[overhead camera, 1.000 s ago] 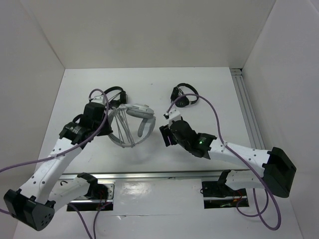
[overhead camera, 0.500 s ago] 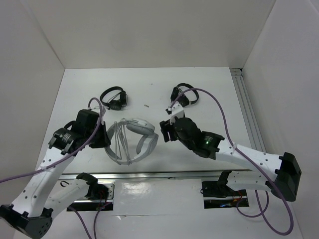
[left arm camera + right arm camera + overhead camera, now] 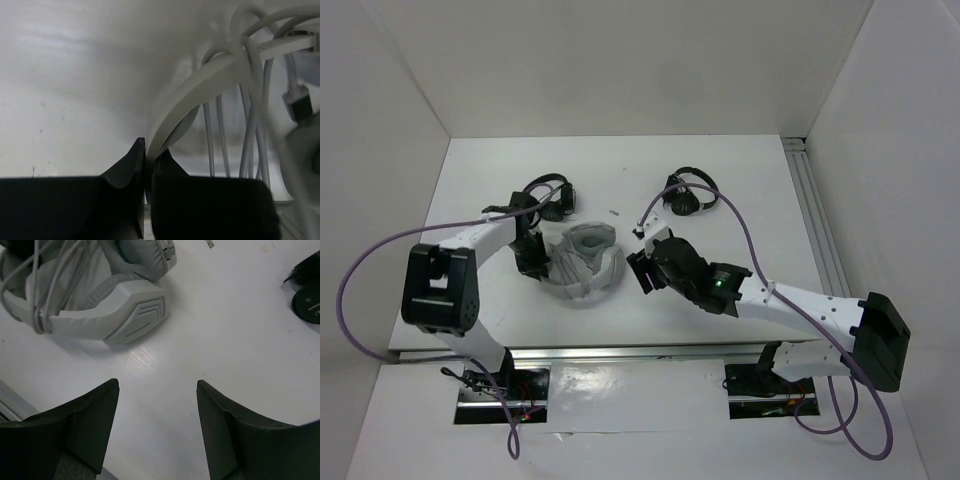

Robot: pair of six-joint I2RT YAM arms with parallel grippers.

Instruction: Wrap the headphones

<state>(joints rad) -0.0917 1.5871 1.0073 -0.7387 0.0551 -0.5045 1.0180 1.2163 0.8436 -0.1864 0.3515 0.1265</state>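
Headphones in closed left fingers; right fingers wide, empty

**Matt Plastic, Soft Pads, Bare Metal**

The headphones have a hard, smooth shell of light-grey plastic with a satin finish; ridged lines are moulded into the cup at the centre of the right wrist view. Their ear pads look soft and leather-like (fine creases show along the rim). The cable is a thin, smooth, pale cord, seemingly rubber-coated. The table is white and semi-matt, with a faint streaky grain beside the cup. The left gripper and the right gripper both have fingers of black matt plastic. Along the bottom of the top view, the rail is bare, brushed-looking metal with a dull shine.
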